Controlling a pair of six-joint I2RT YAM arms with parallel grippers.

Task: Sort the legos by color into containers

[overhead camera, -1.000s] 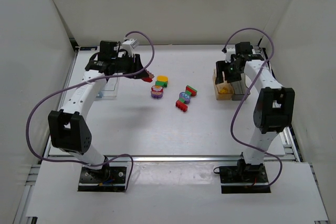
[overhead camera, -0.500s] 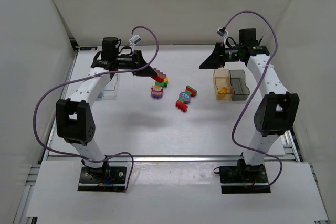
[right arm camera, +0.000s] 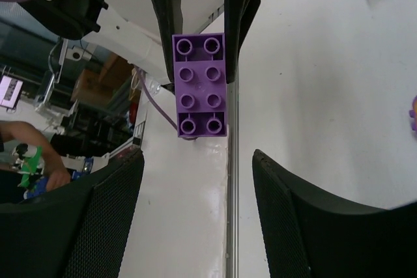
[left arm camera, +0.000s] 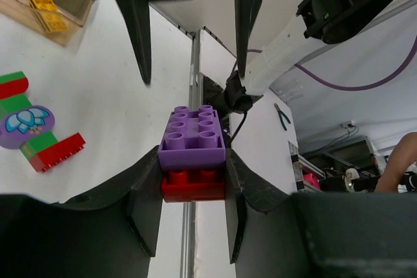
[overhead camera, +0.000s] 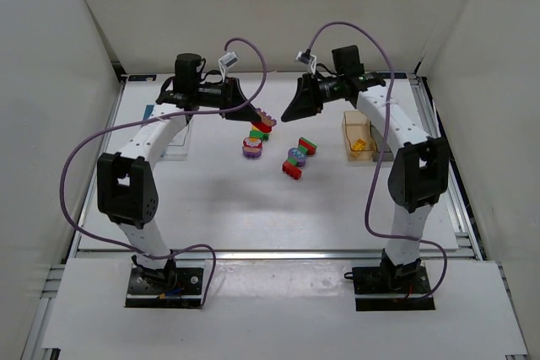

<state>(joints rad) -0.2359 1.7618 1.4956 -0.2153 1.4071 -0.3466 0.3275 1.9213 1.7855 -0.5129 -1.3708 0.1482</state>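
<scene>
Claw states, top external view: the left claw [overhead camera: 251,112] is clamping a two-brick stack [overhead camera: 265,119] in the air over the counter [overhead camera: 211,200], just far of the loose legos [overhead camera: 295,158]. The right claw [overhead camera: 291,110] is facing it from the right with jaws apart, near the stack but not touching it.

Left wrist view: the left claw [left arm camera: 193,177] is gripping both the red and the purple brick [left arm camera: 193,187]. The purple brick [left arm camera: 192,136] is sitting on top, its lower sides between the fingertips [left arm camera: 147,206].

Right wrist view: the purple brick [right arm camera: 200,84] is showing its studs between the fingers [right arm camera: 98,226] of the right claw [right arm camera: 195,154], slightly left of centre. Recommended procedure:
- Centre the brick between the pads.
- Advance until the pads are covering the purple sides only.
- Close across the brick's short width.
- Pull straight along the stud axis while the left claw is holding firm.

Twisting, or catching the red brick, is likely risking a dropped stack.
</scene>
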